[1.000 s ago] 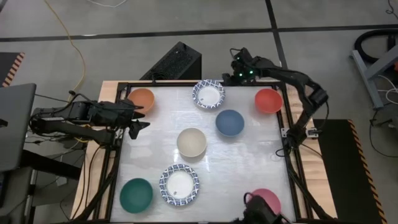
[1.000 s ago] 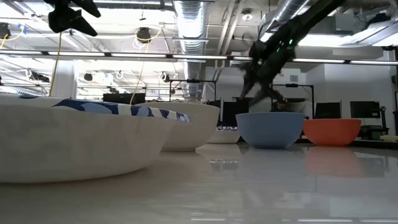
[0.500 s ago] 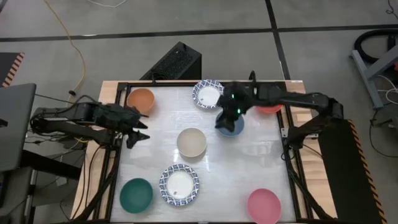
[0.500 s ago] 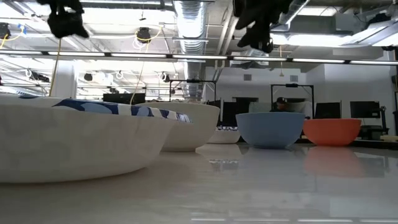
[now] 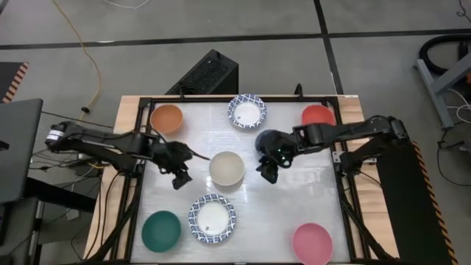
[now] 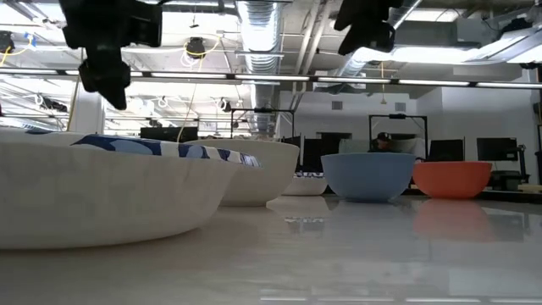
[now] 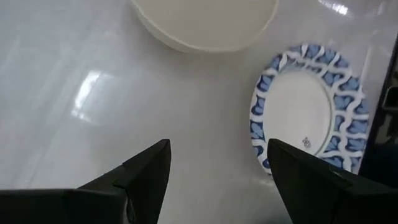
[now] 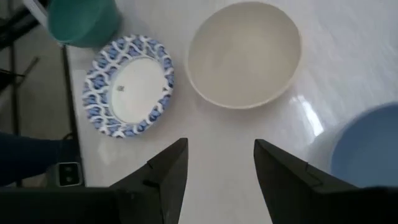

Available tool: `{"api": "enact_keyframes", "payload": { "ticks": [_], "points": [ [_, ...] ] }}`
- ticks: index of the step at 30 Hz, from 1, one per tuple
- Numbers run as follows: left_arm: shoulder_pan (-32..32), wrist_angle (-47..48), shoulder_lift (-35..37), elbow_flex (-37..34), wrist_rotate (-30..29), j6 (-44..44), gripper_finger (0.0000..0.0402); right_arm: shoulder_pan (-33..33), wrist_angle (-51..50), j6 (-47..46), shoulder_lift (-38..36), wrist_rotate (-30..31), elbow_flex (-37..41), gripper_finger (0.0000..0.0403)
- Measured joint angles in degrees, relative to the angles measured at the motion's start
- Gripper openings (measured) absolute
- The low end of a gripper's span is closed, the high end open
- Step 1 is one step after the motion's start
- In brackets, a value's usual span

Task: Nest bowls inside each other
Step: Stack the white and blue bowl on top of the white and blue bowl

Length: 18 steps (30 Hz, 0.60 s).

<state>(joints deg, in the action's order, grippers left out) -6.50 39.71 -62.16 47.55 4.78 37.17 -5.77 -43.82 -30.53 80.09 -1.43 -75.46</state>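
Cream round bowl [image 5: 227,168] sits dead centre on your white glossy table [image 5: 294,206], and both arms flank it. Your left gripper [image 5: 179,175] hangs just beside its left edge, fingers spread and empty. Your right gripper [image 5: 268,171], jaws apart and holding nothing, hovers near the bowl's right edge, above the blue round bowl [image 8: 368,149] that it largely hides from overhead. Nothing is nested yet: the blue-patterned white shallow bowl [image 5: 212,218] lies near you, the teal bowl [image 5: 161,230] at your left corner. Likely you're lining up a first pickup.
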Motion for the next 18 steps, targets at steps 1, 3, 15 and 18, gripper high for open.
{"api": "enact_keyframes", "payload": {
  "ticks": [1, 3, 15, 18],
  "points": [
    [-0.84, -0.39, -1.32, 0.0, 0.0, 0.0, 0.0256, -0.11, -0.29, -0.06, 0.0, 0.35, 0.0, 0.0203],
    [-2.61, -1.27, -3.97, 0.0, 0.0, -0.02, 0.0256, -0.23, -0.75, -0.08, 0.02, 0.5, 0.0, 0.0203],
    [-11.22, -12.2, -12.71, 0.02, -3.49, 3.62, 0.0257, -0.1, -0.97, -0.06, 0.02, 0.52, 0.0, 0.0203],
    [-11.89, -15.28, -14.49, 0.02, -2.97, 3.63, 0.0257, -0.11, -0.97, -0.04, 0.02, 0.51, 0.0, 0.0203]
  ]
}}
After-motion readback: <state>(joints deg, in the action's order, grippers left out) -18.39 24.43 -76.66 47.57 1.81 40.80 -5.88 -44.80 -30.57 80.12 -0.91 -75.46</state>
